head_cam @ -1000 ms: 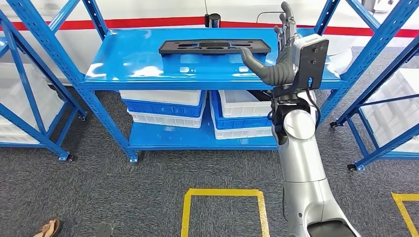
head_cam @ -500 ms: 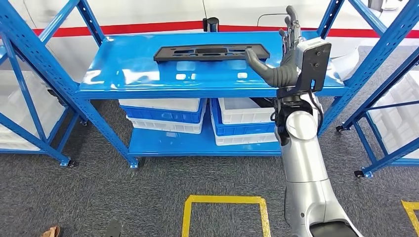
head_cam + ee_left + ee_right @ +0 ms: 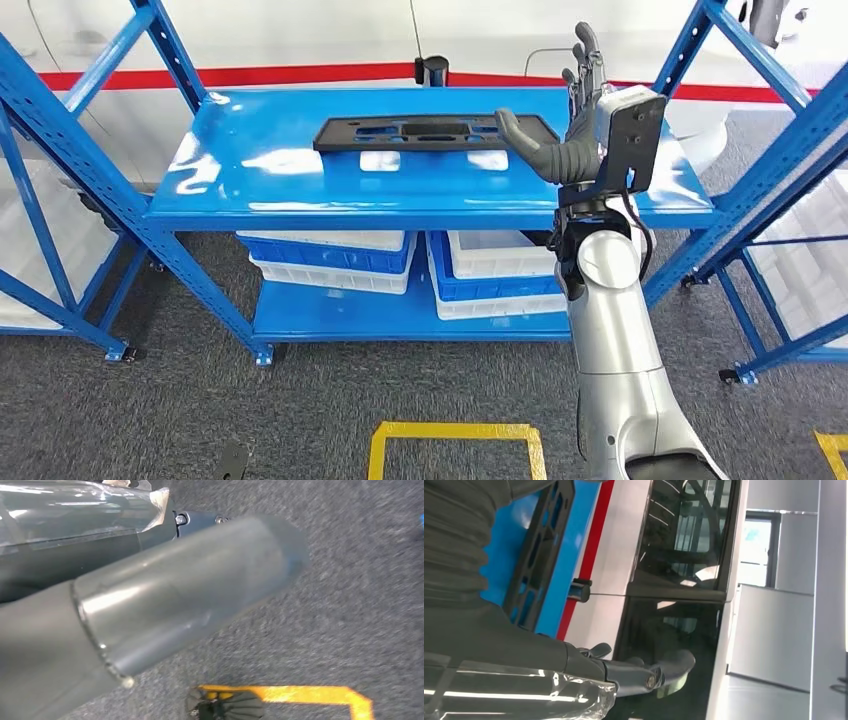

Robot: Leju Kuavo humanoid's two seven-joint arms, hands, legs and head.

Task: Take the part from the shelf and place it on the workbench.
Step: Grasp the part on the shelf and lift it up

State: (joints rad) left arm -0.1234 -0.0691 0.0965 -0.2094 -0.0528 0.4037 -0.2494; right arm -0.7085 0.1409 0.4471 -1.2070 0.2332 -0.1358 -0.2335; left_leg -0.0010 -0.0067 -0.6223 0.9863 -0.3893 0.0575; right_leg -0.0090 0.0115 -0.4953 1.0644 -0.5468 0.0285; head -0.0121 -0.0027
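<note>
The part (image 3: 432, 132), a long flat black plate with cut-outs, lies flat toward the back of the top shelf (image 3: 300, 185) of the blue rack; its right end sits just left of the right hand (image 3: 572, 120), whose thumb reaches out over that end; whether the thumb touches the plate cannot be told from the head view. The right hand is raised upright at the shelf's right side, its fingers (image 3: 583, 60) straight and pointing up, close together, with the thumb spread wide to the left; nothing is held in it; in the right wrist view the part (image 3: 538, 555) runs alongside the ribbed grey cover of the hand (image 3: 499, 645), apart from the dark fingers (image 3: 644, 672), which stretch out against a dark glass wall.

Behind the part, past the fingertips, a small black post (image 3: 430, 70) stands at the shelf's rear edge before a white wall with a red stripe (image 3: 260, 76). Below the hand, the lower shelf carries stacked white and blue bins (image 3: 330, 255). On the grey carpet nearer the robot lies a yellow taped square (image 3: 455, 440).

In the left wrist view the left hand (image 3: 150, 610) hangs blurred over the carpet; probably empty, yet the state of its fingers cannot be told.
</note>
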